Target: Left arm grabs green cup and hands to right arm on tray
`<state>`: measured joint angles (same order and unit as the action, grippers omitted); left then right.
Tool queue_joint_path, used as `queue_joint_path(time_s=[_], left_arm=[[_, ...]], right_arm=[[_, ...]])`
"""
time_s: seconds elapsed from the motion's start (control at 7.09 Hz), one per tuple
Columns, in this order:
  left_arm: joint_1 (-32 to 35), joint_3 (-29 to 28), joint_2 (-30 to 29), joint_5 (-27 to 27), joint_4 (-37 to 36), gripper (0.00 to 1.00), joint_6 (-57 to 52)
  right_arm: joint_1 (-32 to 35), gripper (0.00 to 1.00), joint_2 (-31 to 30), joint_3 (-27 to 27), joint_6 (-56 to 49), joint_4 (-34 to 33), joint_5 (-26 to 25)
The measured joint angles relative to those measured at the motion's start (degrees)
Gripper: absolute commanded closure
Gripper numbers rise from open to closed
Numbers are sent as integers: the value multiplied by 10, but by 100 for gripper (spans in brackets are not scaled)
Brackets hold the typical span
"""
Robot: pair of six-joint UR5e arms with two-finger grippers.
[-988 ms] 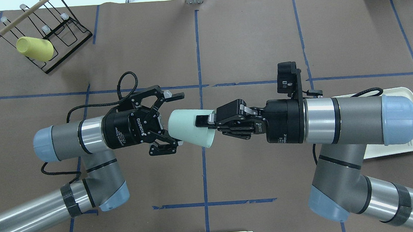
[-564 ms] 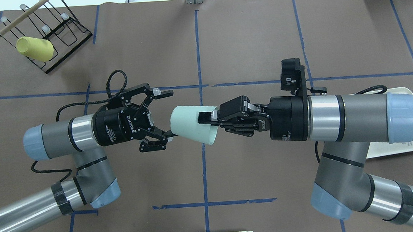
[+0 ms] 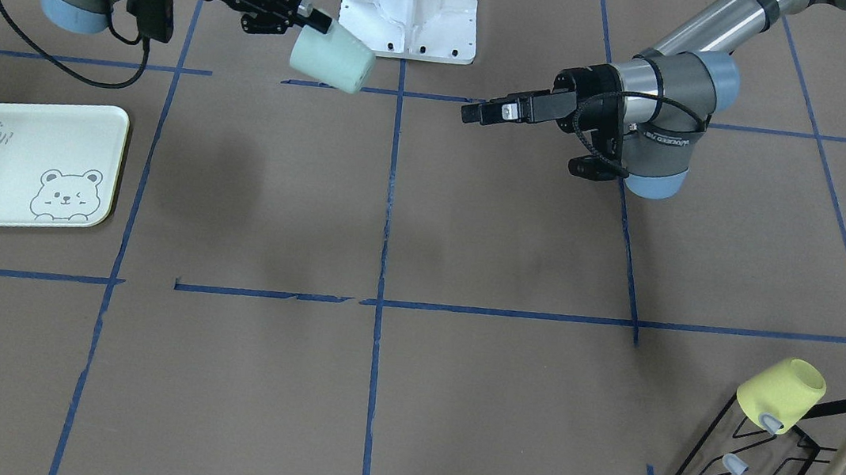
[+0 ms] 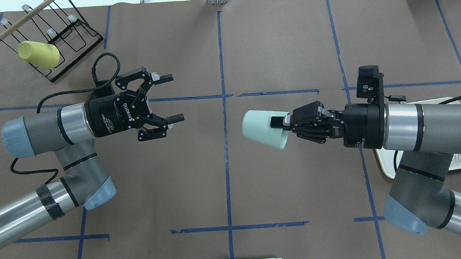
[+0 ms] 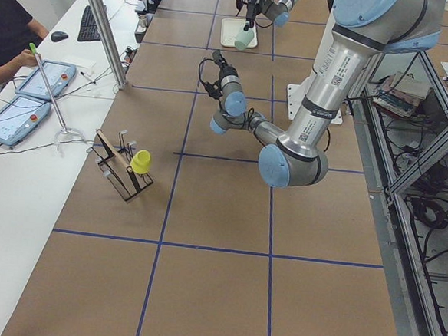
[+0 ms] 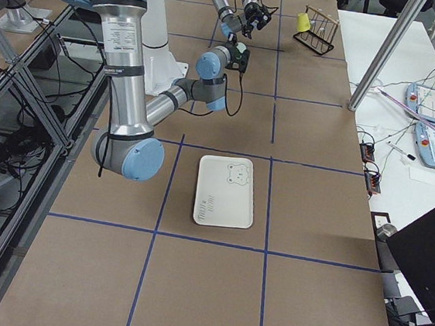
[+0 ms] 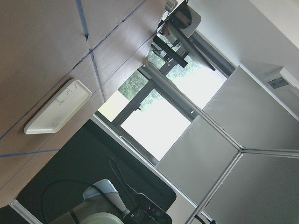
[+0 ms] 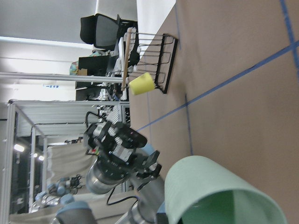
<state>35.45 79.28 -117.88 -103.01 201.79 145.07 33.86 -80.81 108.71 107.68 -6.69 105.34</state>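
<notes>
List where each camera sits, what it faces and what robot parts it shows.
Overhead: behind the robot, looking down; both arms, right end effector gripping the green cup, left end effector open.
Front-facing: across the table, facing the robot; both arms.
Exterior left: table end; left arm nearest.
Exterior right: opposite end; right arm nearest.
Left wrist: faces the tray; own end effector unseen.
Right wrist: faces the left arm past the cup.
Shared: overhead and front-facing both show the yellow cup.

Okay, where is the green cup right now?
In the overhead view the green cup is right of the centre tape line, held by its rim in the right gripper, clear of the open left gripper.
</notes>
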Motion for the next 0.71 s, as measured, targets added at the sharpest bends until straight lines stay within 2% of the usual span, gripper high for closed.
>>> queue_joint_path(time_s=[0.14, 0.28, 0.56, 0.71], left_arm=[[14, 1, 0, -41, -52, 0, -49], [42, 1, 0, -98, -107, 0, -81], [113, 2, -2, -226, -228, 0, -178], [135, 3, 0, -263, -283, 0, -240]], right_arm=[[30, 100, -23, -2, -2, -39, 13], [72, 98, -32, -2, -12, -107, 48], [174, 99, -35, 2, -108, -267, 156], [219, 99, -37, 4, -176, -348, 198]])
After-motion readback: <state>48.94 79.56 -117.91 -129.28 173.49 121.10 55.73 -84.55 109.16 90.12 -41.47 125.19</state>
